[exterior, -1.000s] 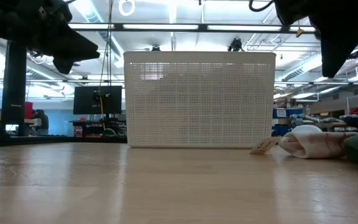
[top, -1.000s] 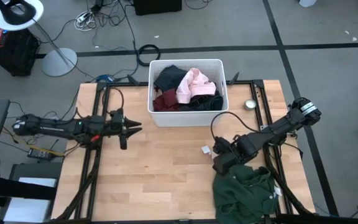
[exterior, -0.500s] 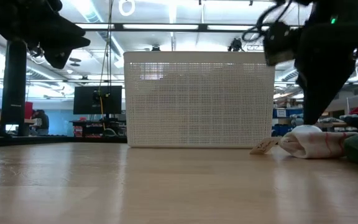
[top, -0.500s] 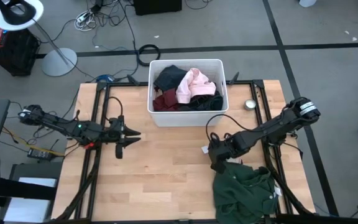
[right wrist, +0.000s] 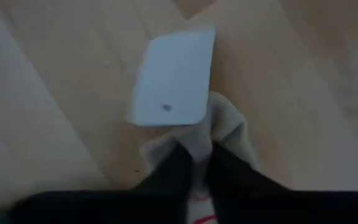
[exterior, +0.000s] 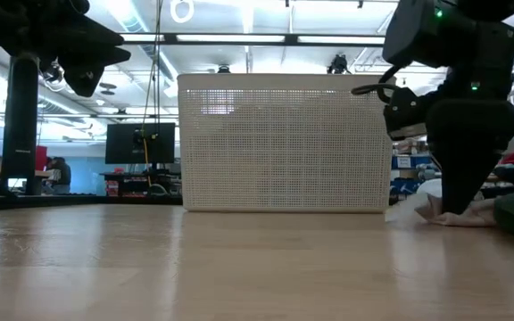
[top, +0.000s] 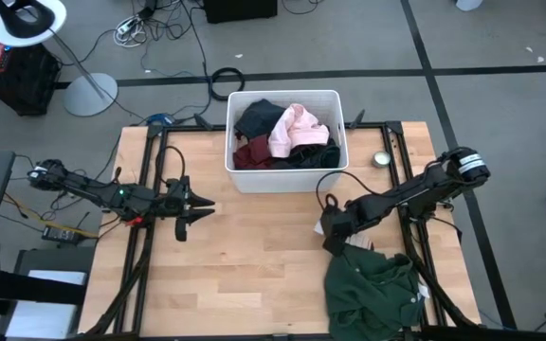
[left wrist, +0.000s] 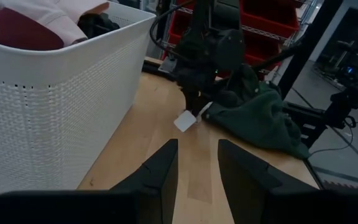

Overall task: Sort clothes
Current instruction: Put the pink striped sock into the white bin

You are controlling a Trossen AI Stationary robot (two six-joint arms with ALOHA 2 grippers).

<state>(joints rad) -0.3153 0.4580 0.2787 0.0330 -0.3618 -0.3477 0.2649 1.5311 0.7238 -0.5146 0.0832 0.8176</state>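
Right claw [top: 333,230] was down on the surface [top: 254,265] at center-right of the high view, fingers pinched on a pale sock [right wrist: 219,134] with a white tag [right wrist: 173,78] at its end. Sock's long axis ran from the fingers toward the tag. Dark green top [top: 373,289] lay crumpled just below it, lower right. White bin [top: 284,180] upper center held the black, maroon and pink pieces. Left claw [top: 202,202] hovered at left, fingers parted, empty.

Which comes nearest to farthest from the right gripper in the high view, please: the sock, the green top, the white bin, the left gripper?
1. Sock, pinched in the right gripper.
2. Green top, just toward the table's front edge.
3. White bin, at the table's back.
4. Left gripper, across the table.
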